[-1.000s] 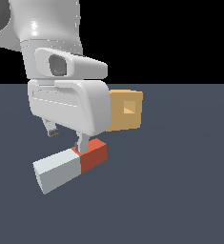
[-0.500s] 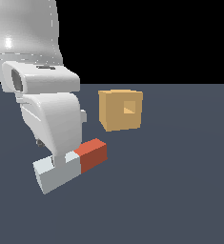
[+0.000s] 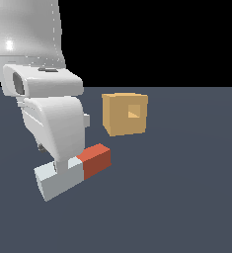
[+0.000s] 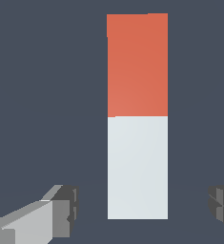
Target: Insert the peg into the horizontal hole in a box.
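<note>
The peg (image 3: 73, 172) lies flat on the dark floor, its red-orange end toward the box (image 3: 125, 114). The tan box stands behind it, apart from it, and its small square hole (image 3: 134, 111) shows on the face turned to the camera. My gripper (image 3: 63, 169) hangs over the peg's pale end, and the hand hides a small part of it in the exterior view. In the wrist view the peg (image 4: 137, 119) runs lengthwise between the fingers (image 4: 61, 209). My gripper (image 4: 142, 207) is open, with a gap on each side of the pale end.
The white arm and hand (image 3: 48, 113) fill the exterior view's left. The dark grey floor (image 3: 186, 197) stretches around the peg and box.
The hand has moved toward the exterior view's left, from above the red and white seam to the peg's pale end, and sits lower. Peg and box have not moved.
</note>
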`<state>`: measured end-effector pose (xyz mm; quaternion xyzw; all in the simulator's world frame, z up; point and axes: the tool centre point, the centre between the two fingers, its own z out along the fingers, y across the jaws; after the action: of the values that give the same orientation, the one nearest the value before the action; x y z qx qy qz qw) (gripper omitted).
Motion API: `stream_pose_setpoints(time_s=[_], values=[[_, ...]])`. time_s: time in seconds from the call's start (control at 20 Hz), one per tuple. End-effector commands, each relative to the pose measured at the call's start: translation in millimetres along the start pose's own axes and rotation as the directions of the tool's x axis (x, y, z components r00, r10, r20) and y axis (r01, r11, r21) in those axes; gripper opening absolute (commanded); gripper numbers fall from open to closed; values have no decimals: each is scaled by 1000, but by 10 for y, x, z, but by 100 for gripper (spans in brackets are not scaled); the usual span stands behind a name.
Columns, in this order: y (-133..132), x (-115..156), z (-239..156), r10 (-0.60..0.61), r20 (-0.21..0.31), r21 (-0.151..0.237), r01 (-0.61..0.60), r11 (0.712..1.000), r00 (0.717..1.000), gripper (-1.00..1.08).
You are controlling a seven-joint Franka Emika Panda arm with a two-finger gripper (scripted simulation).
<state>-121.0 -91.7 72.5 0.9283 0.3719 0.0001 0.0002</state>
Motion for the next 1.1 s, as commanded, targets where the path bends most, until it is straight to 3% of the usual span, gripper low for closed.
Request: stream_pose_setpoints(time_s=[0.0,0.8,0.85,1.05], values=[[-1,-2,23,0,0,0,0,1000,1000,100],[-4,0,496,-2,0,1,2,1000,1000,100],[-4,0,496,-2,0,1,2,1000,1000,-100],[-4,0,496,-2,0,1,2,1000,1000,-100]])
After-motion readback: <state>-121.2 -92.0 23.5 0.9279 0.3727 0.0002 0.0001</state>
